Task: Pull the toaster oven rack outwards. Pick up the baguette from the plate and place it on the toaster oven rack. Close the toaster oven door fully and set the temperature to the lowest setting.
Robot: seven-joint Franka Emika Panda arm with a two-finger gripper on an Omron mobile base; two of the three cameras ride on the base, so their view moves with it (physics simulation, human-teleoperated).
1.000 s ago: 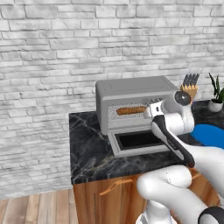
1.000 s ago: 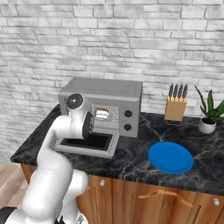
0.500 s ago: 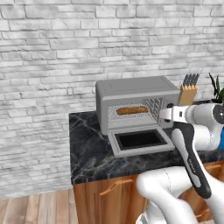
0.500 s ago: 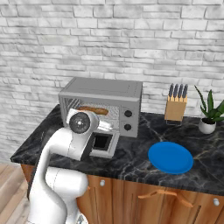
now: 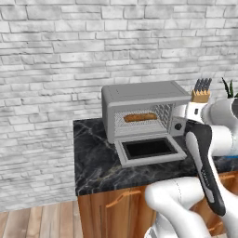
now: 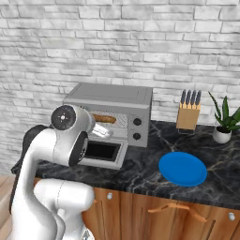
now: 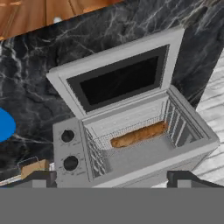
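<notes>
Looking along the gripper (image 7: pixel 112 179), the toaster oven door (image 7: pixel 118 78) lies folded flat on the surface straight ahead and beyond the open cavity, its long edge running roughly parallel to the line between the two finger tips. The baguette (image 7: pixel 139 134) rests on the toaster oven rack (image 7: pixel 131 133) inside, between the gripper and the door. The fingers stand wide apart, holding nothing. The plate (image 6: pixel 183 168) sits bare, off toward the knob side. Closing the door likely means reaching past its far edge.
</notes>
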